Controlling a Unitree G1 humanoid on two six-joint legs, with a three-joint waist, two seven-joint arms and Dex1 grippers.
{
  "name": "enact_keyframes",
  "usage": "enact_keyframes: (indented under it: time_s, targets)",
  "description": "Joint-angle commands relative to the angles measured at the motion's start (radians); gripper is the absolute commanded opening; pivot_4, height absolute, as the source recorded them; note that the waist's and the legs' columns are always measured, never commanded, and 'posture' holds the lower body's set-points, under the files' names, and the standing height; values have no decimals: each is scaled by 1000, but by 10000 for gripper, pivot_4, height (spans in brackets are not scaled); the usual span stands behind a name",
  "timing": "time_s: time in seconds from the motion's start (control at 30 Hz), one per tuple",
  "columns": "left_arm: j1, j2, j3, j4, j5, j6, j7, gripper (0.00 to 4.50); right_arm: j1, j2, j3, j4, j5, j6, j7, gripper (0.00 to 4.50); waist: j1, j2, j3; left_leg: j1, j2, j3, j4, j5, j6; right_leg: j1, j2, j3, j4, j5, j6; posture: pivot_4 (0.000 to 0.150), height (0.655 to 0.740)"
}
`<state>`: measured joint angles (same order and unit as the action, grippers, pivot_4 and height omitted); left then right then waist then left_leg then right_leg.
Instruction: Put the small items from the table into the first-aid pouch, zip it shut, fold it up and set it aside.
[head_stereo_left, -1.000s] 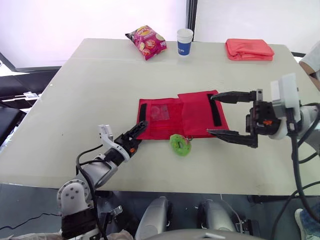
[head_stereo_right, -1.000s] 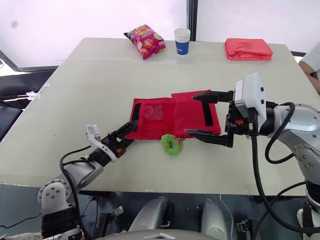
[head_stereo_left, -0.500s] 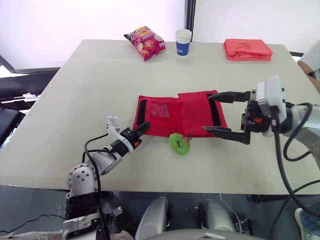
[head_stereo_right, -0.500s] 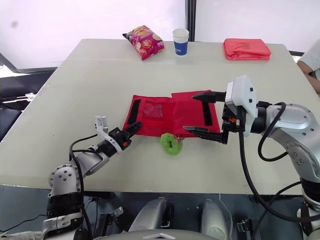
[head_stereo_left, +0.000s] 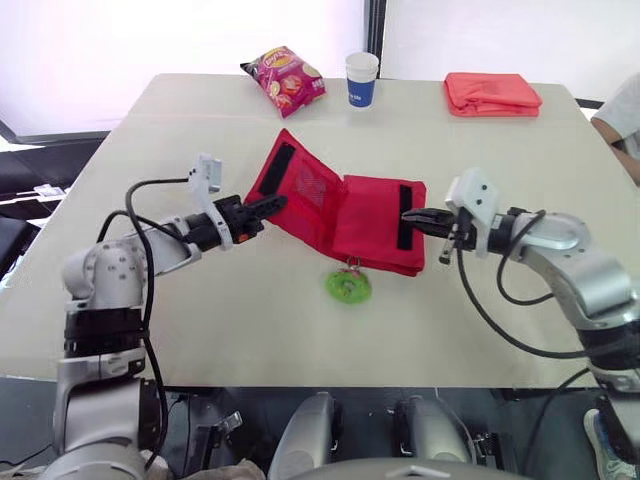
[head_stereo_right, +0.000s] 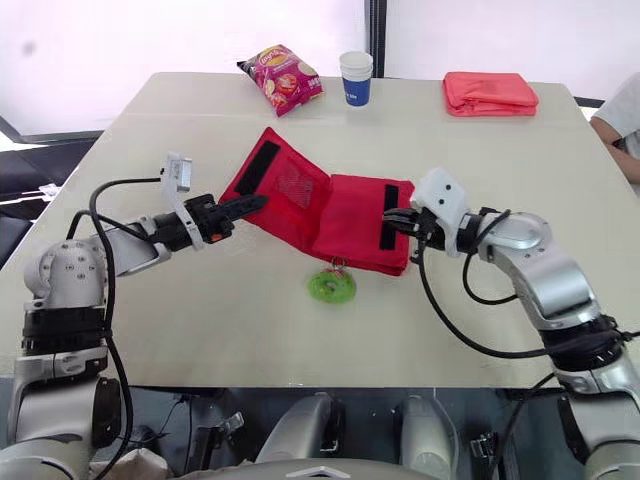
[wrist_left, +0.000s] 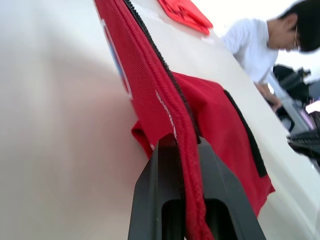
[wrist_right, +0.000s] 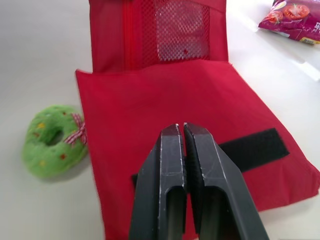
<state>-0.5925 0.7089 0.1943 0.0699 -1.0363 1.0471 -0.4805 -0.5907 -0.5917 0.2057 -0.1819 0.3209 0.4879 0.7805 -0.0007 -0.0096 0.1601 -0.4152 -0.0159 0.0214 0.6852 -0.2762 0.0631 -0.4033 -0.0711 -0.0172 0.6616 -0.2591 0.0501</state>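
Holding up the left flap of the soft, limp first-aid pouch (head_stereo_left: 350, 205), mid-bench (head_stereo_left: 200, 320), with the left gripper (head_stereo_left: 272, 203) clamped on its zippered edge, probably the firmest hold. Resting the right gripper (head_stereo_left: 410, 215), closed together, at the velcro strip (head_stereo_left: 402, 236). Leaving 1 green plush ring (head_stereo_left: 348, 286) just beside the near edge, likely fouling the fold.

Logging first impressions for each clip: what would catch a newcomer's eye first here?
The red first-aid pouch in the middle of the table stands out, its left flap held raised by the left end effector, shut on the flap's zippered edge. The right end effector, shut, sits at the black strip on the pouch's flat right part. A green ring-shaped plush toy lies at the pouch's near edge.
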Motion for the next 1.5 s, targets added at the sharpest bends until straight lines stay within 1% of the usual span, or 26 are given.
enact_keyframes:
  time_s: [0.03, 0.23, 0.33, 0.4, 0.53, 0.77, 0.83, 0.9, 1.03, 1.1, 1.17, 1.37, 1.4, 1.43, 1.47, 1.5]
  targets:
    - [-44, 5, -36, -92, 37, 7, -48, 0, -61, 68, 47, 72, -87, -62, -39, 401, -6, 0, 0, 0, 0, 0, 0, 0, 0, 0, 0, 0, 0, 0, 0, 1500, 7395]
    - [-88, -49, -58, -187, 51, 26, -40, 0, -106, 110, 215, 270, -311, -111, -53, 401, -9, 0, 0, 0, -1, -1, 0, 0, 0, 0, -1, 0, 0, 0, 0, 1500, 7395]
    - [-123, -62, -101, -237, 62, 34, -72, 0, -113, 144, 257, 362, -386, -108, -82, 401, -12, -1, 0, 1, 0, -1, 0, 0, -1, 0, 0, 0, 1, 0, 0, 1500, 7395]
    - [-142, -84, -107, -239, 56, 45, -77, 0, -113, 162, 258, 386, -407, -114, -87, 401, -13, -1, 0, 1, 0, -1, 0, 1, -1, 1, 0, 0, 1, 0, 0, 1500, 7395]
    - [-177, -131, -223, -234, 132, 22, -129, 0, -110, 197, 238, 424, -422, -135, -103, 401, -11, -1, 0, 2, 0, -1, 0, 1, -1, 1, 0, 0, 1, 0, 0, 1500, 7395]
    - [-208, -173, -441, -158, 331, -85, -297, 0, -80, 195, 215, 419, -435, -177, -97, 401, -10, -1, 0, 2, -1, -1, 1, 1, -1, 1, 1, -2, 1, 0, 0, 1500, 7395]
    - [-213, -184, -485, -117, 392, -126, -336, 0, -58, 202, 192, 387, -409, -191, -86, 401, -7, 0, -1, 2, -1, -1, 1, 1, -1, 2, 1, -2, 1, 0, 0, 1500, 7395]
    - [-223, -210, -518, -56, 456, -182, -365, 0, -9, 185, 175, 287, -369, -218, -40, 401, 0, 0, -1, 2, -1, -2, 1, 1, -1, 2, 0, -2, 0, 0, 0, 1500, 7395]
    - [-266, -287, -530, 72, 532, -248, -398, 0, 86, 133, 134, 73, -341, -171, -4, 401, 6, 0, 0, 0, -1, -2, 1, 1, -1, 2, 0, -3, 0, 0, 0, 1500, 7395]
    - [-289, -325, -531, 132, 567, -279, -403, 0, 131, 96, 104, -46, -342, -124, -13, 401, 16, 0, 0, 0, -1, -2, 1, 1, -1, 2, 0, -3, 0, 0, 0, 1500, 7395]
    - [-299, -350, -532, 164, 595, -301, -415, 0, 170, 63, 75, -148, -332, -66, -13, 401, 14, 0, 0, 0, -1, -2, 1, 1, -1, 2, 1, -3, 0, 0, 0, 1500, 7395]
    - [-307, -403, -552, 192, 674, -365, -438, 0, 285, -1, -72, -452, -258, 141, -35, 401, 18, 0, 0, -1, -1, -2, 1, 1, -1, 1, 1, -3, 0, 0, 0, 1500, 7395]
    - [-305, -408, -546, 177, 661, -348, -460, 8299, 316, -8, -117, -513, -241, 183, -45, 0, 17, 0, 0, -1, -1, -2, 1, 0, 0, 1, 1, -3, 0, 0, 0, 1500, 7395]
    - [-304, -414, -534, 166, 649, -337, -470, 11070, 347, -11, -162, -568, -222, 223, -54, 0, 17, 0, 0, -1, -1, -2, 1, 0, 0, 1, 1, -3, 0, 0, 0, 1500, 7395]
    - [-305, -420, -515, 162, 636, -332, -472, 15138, 373, -18, -197, -614, -206, 251, -56, 0, 19, 0, 0, -2, -1, -2, 1, 0, 0, 1, 0, -3, 0, 0, 0, 1500, 7395]
    - [-308, -424, -476, 160, 593, -313, -504, 16728, 407, -20, -251, -670, -183, 286, -59, 0, 19, 0, 1, -2, -1, -3, 1, 0, 0, 1, 0, -3, 0, 0, 0, 1500, 7395]
